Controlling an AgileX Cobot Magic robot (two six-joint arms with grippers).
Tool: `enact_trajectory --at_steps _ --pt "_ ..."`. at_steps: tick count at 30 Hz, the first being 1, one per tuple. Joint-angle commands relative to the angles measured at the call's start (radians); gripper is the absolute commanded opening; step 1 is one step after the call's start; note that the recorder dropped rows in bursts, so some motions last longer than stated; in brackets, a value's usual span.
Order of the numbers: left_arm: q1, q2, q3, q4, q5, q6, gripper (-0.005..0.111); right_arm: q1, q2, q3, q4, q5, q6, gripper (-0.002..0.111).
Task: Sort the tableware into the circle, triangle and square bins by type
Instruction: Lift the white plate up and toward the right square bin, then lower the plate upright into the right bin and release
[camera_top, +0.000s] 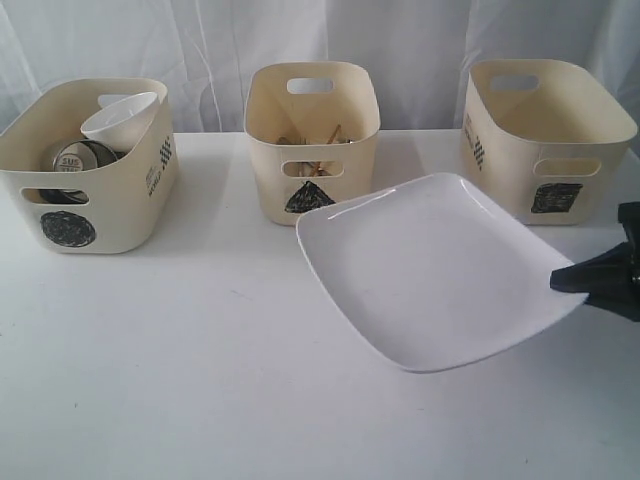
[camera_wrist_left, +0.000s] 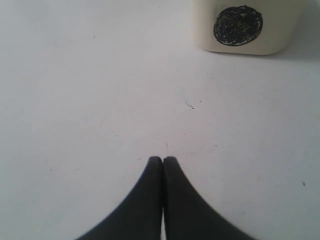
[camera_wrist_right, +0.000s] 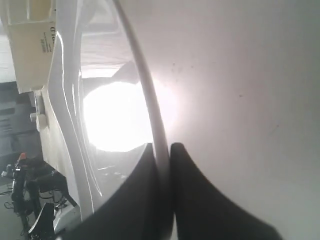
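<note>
A large white square plate (camera_top: 430, 265) lies tilted in front of the triangle bin (camera_top: 312, 140) and the square bin (camera_top: 545, 135). My right gripper (camera_top: 570, 280) is shut on the plate's right rim (camera_wrist_right: 152, 110), one finger on each side of it. The circle bin (camera_top: 90, 165) at the left holds a small white bowl (camera_top: 120, 118) and steel mugs (camera_top: 75, 158). Wooden chopsticks (camera_top: 325, 137) and cutlery show inside the triangle bin. My left gripper (camera_wrist_left: 162, 159) is shut and empty over bare table, short of the circle bin (camera_wrist_left: 245, 25); the exterior view does not show it.
The white table (camera_top: 180, 370) stretches in front of the three bins. A white curtain (camera_top: 200, 40) hangs behind them. The square bin looks empty from this angle.
</note>
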Motion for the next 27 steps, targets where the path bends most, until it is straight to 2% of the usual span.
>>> enact_trajectory --at_steps 1,6,10,15,19,27 --pt "-0.007 -0.004 0.004 -0.002 -0.002 -0.003 0.000 0.004 -0.123 0.002 0.053 0.052 0.043 0.000" --pt "-0.007 -0.004 0.004 -0.002 -0.002 -0.003 0.000 0.004 -0.183 -0.022 0.302 0.052 0.043 0.000" --pt "-0.007 -0.004 0.004 -0.002 -0.002 -0.003 0.000 0.004 -0.170 -0.145 0.522 0.052 0.062 0.000" --pt "-0.007 -0.004 0.004 -0.002 -0.002 -0.003 0.000 0.002 -0.095 -0.382 0.522 0.035 0.149 0.000" --pt "-0.007 -0.004 0.004 -0.002 -0.002 -0.003 0.000 0.002 -0.024 -0.564 0.522 -0.114 0.175 0.000" --pt "-0.007 -0.004 0.004 -0.002 -0.002 -0.003 0.000 0.001 0.077 -0.727 0.522 -0.358 0.070 0.000"
